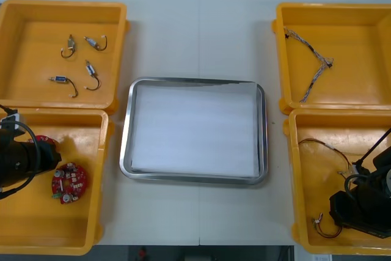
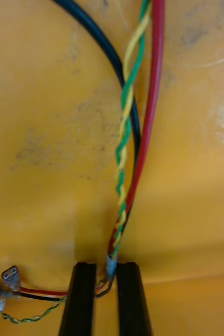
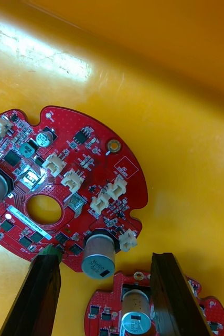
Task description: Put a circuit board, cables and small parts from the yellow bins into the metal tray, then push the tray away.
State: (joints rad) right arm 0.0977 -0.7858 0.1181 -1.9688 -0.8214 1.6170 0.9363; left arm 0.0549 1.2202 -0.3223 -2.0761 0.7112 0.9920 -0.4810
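Note:
My left gripper [image 1: 54,154] is down in the near left yellow bin [image 1: 36,236]. In the left wrist view it [image 3: 104,258] stands open, its fingers [image 3: 38,294] either side of the edge of a round red circuit board [image 3: 64,178] and the grey cylinder on it. A second board [image 1: 69,182] lies just beyond [image 3: 153,312]. My right gripper [image 1: 339,213] is low in the near right bin [image 1: 305,212]. There it [image 2: 106,266] is shut on a bundle of red, black and twisted yellow-green cable [image 2: 123,157], held at a grey sleeve partway along it. The metal tray [image 1: 125,151] lies in the middle, white inside.
The far left bin [image 1: 61,7] holds several small metal parts [image 1: 91,74]. A twisted blue and white cable [image 1: 311,59] lies in the far right bin [image 1: 333,10]. More of the cable [image 1: 324,147] loops across the near right bin's floor.

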